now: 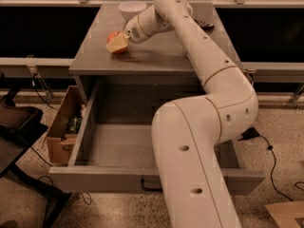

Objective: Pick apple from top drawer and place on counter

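Note:
My gripper (118,43) is over the left part of the counter (156,57), at the end of the white arm that reaches across from the right. Its yellowish fingers (117,45) are opening at the red-orange apple (112,35), which sits low, at or just above the counter surface. The top drawer (118,148) stands pulled out below, its speckled floor bare where it shows. Its black handle (148,186) is on the front panel. My arm hides the drawer's right half.
A white bowl (132,8) stands at the counter's back edge behind the apple. A small black object (204,23) lies at the back right. A cardboard box (61,129) sits on the floor left of the drawer. Cables (271,161) lie on the right.

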`<state>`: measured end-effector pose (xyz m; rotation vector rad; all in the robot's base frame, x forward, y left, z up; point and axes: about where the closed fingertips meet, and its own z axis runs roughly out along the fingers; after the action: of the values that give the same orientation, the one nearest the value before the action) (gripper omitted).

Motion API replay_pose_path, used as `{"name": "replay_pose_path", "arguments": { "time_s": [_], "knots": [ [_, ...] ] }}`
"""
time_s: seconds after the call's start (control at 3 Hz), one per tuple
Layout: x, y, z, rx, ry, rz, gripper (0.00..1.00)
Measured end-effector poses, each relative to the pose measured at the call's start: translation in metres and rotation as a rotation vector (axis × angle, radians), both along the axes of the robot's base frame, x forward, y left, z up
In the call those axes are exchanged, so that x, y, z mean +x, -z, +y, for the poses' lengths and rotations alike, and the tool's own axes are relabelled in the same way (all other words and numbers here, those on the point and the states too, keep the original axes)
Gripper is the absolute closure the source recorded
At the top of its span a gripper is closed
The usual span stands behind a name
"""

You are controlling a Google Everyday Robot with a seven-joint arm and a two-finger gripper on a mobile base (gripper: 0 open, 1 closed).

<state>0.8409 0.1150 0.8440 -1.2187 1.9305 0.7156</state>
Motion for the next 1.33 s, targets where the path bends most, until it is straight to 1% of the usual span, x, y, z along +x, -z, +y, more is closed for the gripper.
{"name": "replay_pose_path", "arguments": {
  "time_s": [0.67,1.0,1.33],
  "knots": [
    [0.0000,0.0001,0.0001,0.000,0.000,0.000,0.06],
    [0.0000,0.0001,0.0001,0.000,0.000,0.000,0.00],
    [-0.0022,-0.0039,0.0011,0.002,-0.010,-0.005,0.00]
  ]
}}
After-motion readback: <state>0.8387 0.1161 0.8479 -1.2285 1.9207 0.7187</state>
